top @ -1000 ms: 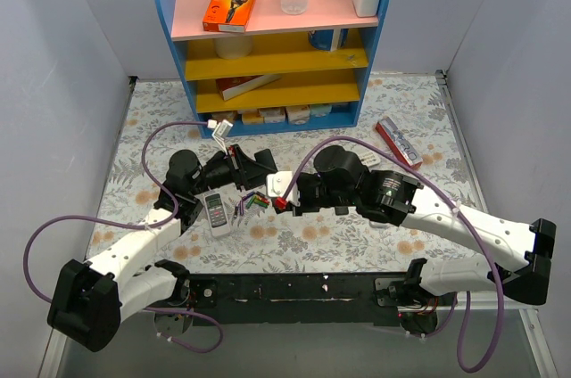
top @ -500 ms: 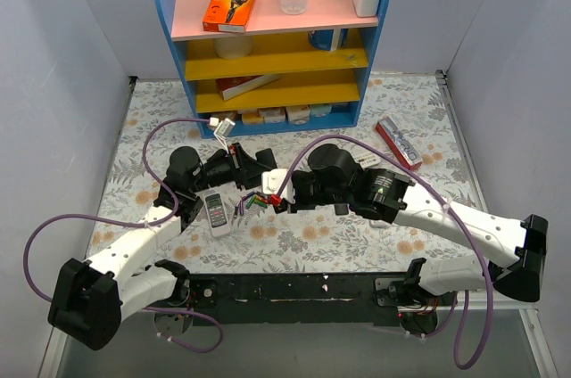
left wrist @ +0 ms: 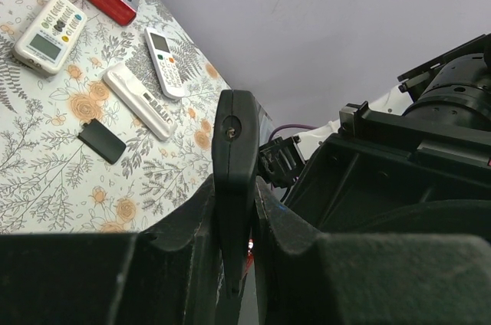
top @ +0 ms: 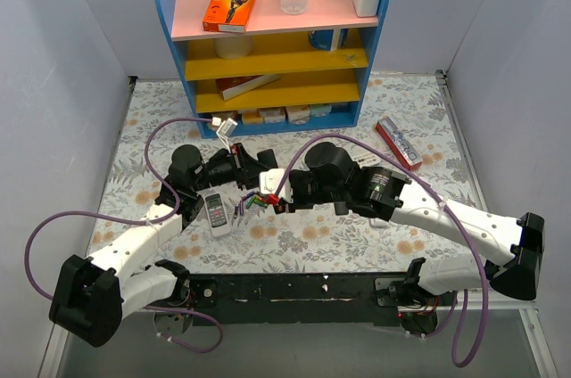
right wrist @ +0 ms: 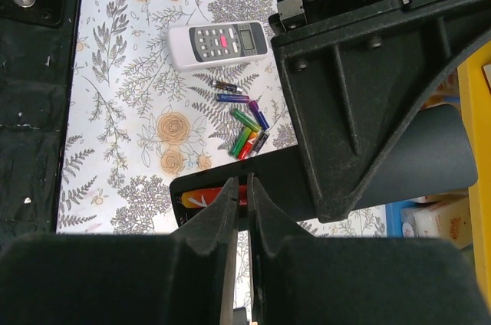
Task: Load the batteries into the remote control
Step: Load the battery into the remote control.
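The left tool (left wrist: 234, 214) is clamped on the remote control (left wrist: 234, 141), a slim black bar that stands on edge between its fingers, above the middle of the counter (top: 357, 235). The right tool (right wrist: 242, 187) meets it end-on. Its fingers are almost together, with a sliver of red in the slit. Just beside them a red cell (right wrist: 201, 199) lies in the remote's open compartment. I cannot tell whether the right tool pinches that cell or only presses at it.

Below the two tools, the batteries (right wrist: 244, 122) lie loose on the flowered counter in a small cluster of green, red and dark purple cells. A grey-white remote (right wrist: 219, 44) lies flat just to their left.

Farther toward the right edge lie a small flat black rectangle (left wrist: 101, 141), two slim white remotes (left wrist: 138, 100), a white remote with a display (left wrist: 47, 30) and a long red box (top: 399, 143). At the far edge stands a blue shelf unit (top: 268, 39) with pink and yellow boards.
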Motion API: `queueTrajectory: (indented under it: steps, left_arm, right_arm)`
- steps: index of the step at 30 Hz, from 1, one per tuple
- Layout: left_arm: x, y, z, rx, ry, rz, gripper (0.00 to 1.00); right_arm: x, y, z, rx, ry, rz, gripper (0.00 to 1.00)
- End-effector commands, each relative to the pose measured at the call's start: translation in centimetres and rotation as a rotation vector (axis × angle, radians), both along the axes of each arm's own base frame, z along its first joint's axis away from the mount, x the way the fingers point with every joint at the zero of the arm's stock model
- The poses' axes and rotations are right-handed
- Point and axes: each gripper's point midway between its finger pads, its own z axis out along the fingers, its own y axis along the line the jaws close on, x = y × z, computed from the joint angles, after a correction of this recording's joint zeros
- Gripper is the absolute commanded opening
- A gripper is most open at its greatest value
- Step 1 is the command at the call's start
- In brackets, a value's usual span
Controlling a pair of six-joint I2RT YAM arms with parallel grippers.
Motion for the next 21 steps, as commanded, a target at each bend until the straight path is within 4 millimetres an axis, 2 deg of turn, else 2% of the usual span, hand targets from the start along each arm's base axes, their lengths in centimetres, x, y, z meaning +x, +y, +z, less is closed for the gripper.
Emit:
queueTrajectory:
  steps: [1,9,12,15,18,19,21]
  left_arm:
    - [0.0,-0.3,3.4,-0.047,-0.091,-0.015,0.0]
    - [0.0,-0.3,3.9,-0.082,-0.084,-0.016,0.0]
    - [-0.1,-0.2,4.3,-0.102,-0.088,-0.01,0.0]
    - [-0.1,-0.1,4.8,-0.118,-0.101,0.002,0.0]
    - [0.1,0.0,5.2,-0.127,-0.11,0.02,0.0]
    - [0.0,0.1,5.4,-0.132,-0.116,0.021,0.0]
    - [0.0,0.2,5.6,-0.141,-0.121,0.028,0.0]
  right_arm:
    - [-0.1,0.3,0.4,0.008,0.017,0.013,0.13]
    - [-1.0,0.7,-0.4,0.014,0.073,0.039,0.07]
    - [-1.5,0.8,-0.9,0.018,0.106,0.043,0.01]
    - [-1.6,0.8,-1.5,0.021,0.131,0.034,0.01]
    - [-1.3,0.3,-2.6,0.01,0.152,-0.003,0.01]
    - [-1.2,-0.2,-3.5,-0.003,0.162,-0.017,0.01]
    - [-1.0,-0.4,-3.4,0.021,0.169,-0.04,0.01]
